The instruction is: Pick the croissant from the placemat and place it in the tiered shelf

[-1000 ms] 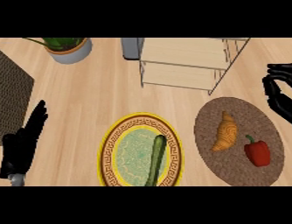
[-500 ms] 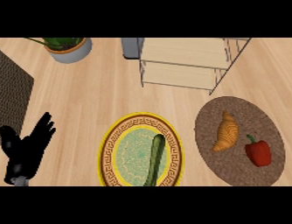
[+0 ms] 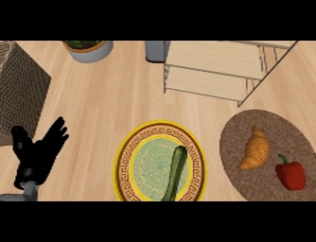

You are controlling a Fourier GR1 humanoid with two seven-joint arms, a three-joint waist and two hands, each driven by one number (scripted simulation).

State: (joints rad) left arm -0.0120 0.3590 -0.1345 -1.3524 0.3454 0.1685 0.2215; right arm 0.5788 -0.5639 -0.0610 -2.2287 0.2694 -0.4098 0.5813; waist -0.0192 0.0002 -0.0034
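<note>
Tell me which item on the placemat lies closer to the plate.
The croissant: golden-brown, on the left half of the placemat, nearest the plate. The red pepper lies farther right.

1. We see only the left hand (image 3: pixel 39 153): plain black all over, with slim, tapering fingers and a shorter, thicker thumb.
2. We note its narrow grey wrist joins a rounded grey forearm (image 3: pixel 13 197).

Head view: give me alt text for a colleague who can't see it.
The croissant lies untouched on the round placemat beside a red pepper; the tiered shelf stands beyond it. Only the left hand shows, open, at lower left.
</note>
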